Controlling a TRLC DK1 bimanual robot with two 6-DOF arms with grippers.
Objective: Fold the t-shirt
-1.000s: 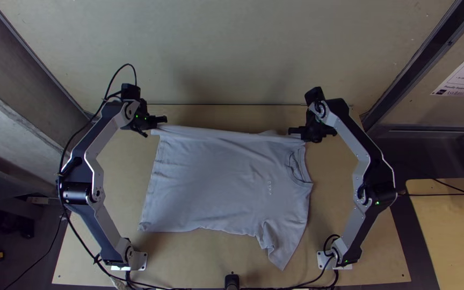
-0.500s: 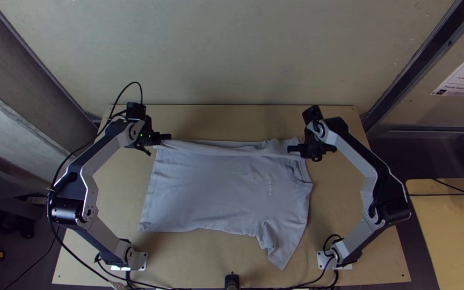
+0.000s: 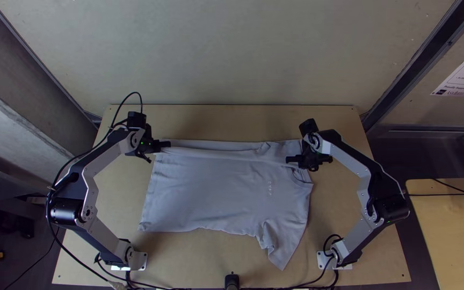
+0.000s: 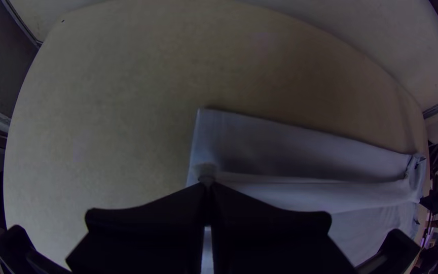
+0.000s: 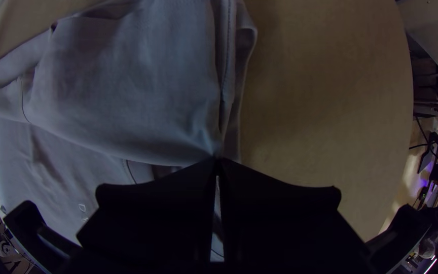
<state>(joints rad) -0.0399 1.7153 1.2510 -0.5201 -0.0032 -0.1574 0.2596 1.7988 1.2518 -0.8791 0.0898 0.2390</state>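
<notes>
The light grey t-shirt point(image 3: 216, 188) lies on the table, its far edge doubled over in a strip toward the near side, one sleeve spread at the lower right. My left gripper point(image 3: 163, 144) is at the strip's left end, and my right gripper point(image 3: 294, 160) at its right end by the collar. In the left wrist view, the left gripper point(image 4: 207, 187) is shut on a pinch of the shirt point(image 4: 300, 195). The right wrist view has the right gripper point(image 5: 218, 162) shut on the shirt's folded cloth point(image 5: 138, 86) near a seam.
Bare wood of the table point(image 3: 232, 260) runs along its near edge, with a black post point(image 3: 232, 281) at the middle. A second wooden table point(image 3: 449, 231) stands at the right, and cables run beside both arm bases.
Both grippers have come toward the near side of the table, drawing the shirt's far edge over onto itself. The strip of doubled cloth has grown wider; the near part of the shirt has kept still.
</notes>
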